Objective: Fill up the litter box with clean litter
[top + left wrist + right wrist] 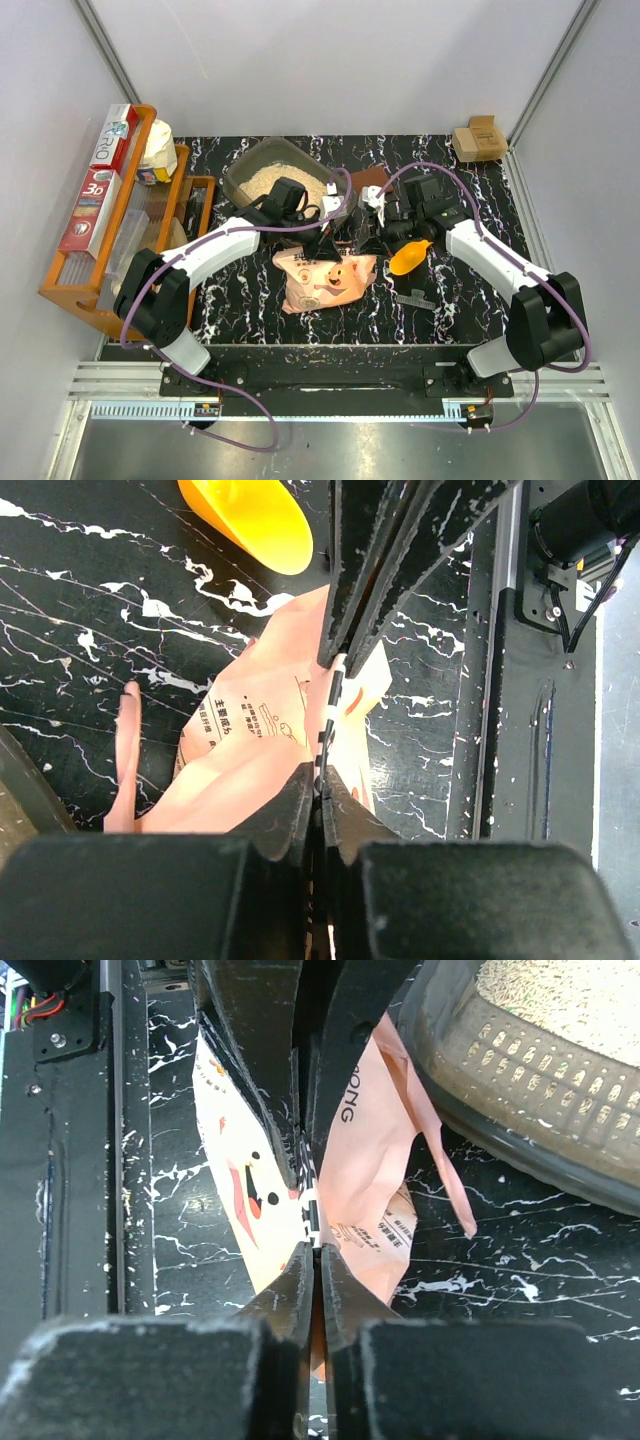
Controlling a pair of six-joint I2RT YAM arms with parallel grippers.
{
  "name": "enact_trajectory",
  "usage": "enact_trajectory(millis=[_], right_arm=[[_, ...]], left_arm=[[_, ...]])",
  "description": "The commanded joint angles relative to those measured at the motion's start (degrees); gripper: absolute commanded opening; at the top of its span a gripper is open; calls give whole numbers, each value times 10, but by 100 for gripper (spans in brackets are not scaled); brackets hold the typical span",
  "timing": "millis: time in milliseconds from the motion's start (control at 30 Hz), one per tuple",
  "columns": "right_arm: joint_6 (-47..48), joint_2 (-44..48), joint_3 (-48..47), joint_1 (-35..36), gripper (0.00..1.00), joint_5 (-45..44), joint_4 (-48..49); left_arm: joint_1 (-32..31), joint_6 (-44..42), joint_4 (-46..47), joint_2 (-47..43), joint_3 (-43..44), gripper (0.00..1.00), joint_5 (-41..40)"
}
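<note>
Inspection: the left gripper (320,780) has its jaws pressed together, pinching the top edge of the pink bag (250,730). The right gripper (315,1248) is likewise clamped on that edge. The litter box (520,1070) sits just beyond the right jaws, with clean litter (570,995) inside.

From above, we lose the near rim of the litter box (240,168) under the left arm (215,245); the top edge of the bag (325,282) hides beneath that arm and the right arm (490,255); the dark item (413,297) near the scoop (410,257) is too small to name.
</note>
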State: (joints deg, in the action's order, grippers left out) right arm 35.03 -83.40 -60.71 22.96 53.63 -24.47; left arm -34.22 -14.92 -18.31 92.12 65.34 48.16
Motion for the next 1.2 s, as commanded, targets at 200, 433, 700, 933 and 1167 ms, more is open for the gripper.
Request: enact_trajectory(millis=[200, 433, 700, 933, 1167], right_arm=[[7, -9, -4, -2, 0, 17, -15], [-20, -1, -7, -7, 14, -9, -16], [-138, 69, -47, -156, 50, -45, -98], [46, 126, 27, -170, 60, -108, -280], [108, 56, 69, -172, 56, -201, -363]], left_arm=[[-35, 38, 72, 36, 72, 28, 33], [-49, -12, 29, 75, 102, 10, 26], [-48, -31, 16, 60, 88, 0, 27], [-48, 28, 49, 57, 77, 0, 33], [-48, 39, 55, 45, 69, 0, 29]])
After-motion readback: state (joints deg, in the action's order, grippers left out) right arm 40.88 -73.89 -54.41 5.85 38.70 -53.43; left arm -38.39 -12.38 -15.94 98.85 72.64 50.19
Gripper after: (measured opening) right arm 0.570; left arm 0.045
